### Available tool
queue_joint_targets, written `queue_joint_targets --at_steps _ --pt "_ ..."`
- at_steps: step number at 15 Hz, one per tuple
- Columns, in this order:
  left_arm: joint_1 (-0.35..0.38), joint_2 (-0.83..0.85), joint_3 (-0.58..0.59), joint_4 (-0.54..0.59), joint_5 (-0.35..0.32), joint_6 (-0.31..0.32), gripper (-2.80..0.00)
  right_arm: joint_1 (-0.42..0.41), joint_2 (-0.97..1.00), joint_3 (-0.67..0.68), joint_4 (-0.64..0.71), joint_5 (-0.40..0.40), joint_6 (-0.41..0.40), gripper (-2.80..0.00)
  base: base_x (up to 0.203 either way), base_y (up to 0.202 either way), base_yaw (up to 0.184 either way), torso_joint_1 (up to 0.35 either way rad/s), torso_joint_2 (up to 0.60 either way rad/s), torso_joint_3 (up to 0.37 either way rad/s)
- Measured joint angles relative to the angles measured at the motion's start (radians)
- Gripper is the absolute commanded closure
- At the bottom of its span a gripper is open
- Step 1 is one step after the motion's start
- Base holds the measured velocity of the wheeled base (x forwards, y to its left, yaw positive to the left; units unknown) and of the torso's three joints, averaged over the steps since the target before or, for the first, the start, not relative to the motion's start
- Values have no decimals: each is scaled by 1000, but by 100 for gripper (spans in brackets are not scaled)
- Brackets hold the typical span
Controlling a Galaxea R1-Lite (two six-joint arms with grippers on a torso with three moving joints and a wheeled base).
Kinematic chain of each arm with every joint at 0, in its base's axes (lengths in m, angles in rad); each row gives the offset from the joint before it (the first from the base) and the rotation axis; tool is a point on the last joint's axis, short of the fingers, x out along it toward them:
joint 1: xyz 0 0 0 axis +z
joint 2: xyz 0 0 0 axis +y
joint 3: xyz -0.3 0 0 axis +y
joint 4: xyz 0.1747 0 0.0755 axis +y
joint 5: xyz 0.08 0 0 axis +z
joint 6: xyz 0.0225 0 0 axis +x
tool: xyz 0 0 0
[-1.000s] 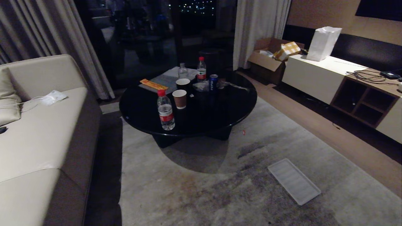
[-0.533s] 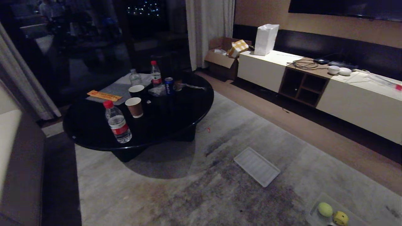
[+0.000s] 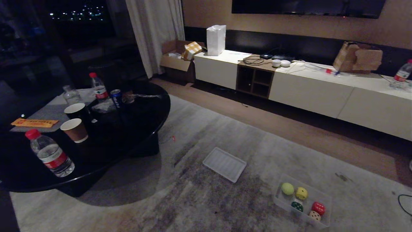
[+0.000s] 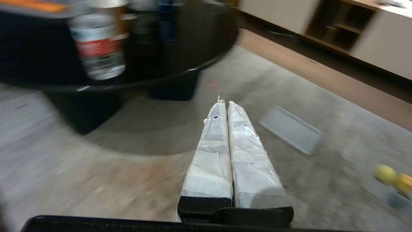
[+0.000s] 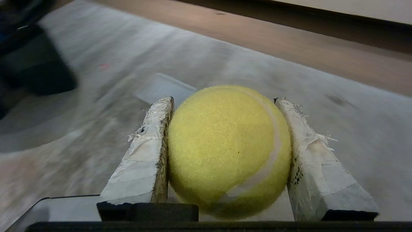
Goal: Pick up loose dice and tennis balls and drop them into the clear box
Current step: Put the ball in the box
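You had the right gripper point(image 5: 222, 106) clamped on a fuzzy yellow-green tennis ball point(image 5: 225, 151), carry step. Left gripper point(image 4: 224, 104) pinched closed, empty. Next: reach the shallow translucent plastic box point(image 3: 280, 199) on the rug, release above.

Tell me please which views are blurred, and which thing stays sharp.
Left wrist view: background smeared, including the bottle; the shut left gripper is sharp. Right wrist view: carpet streaked, the gripped tennis ball crisp. Head view: dim but steady.
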Motion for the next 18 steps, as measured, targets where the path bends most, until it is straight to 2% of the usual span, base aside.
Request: queue_joint_targets --at_steps 4,11,18 --pt "0 0 0 0 1 -2 0 0 0 0 0 0 0 0 0 8 -135 0 3 2" --pt "1 0 0 -1 0 -2 0 0 0 0 0 0 0 0 0 0 0 0 0 -4" --pt "0 0 0 -1 1 -4 0 0 0 0 0 -1 0 0 0 0 0 3 1 -169"
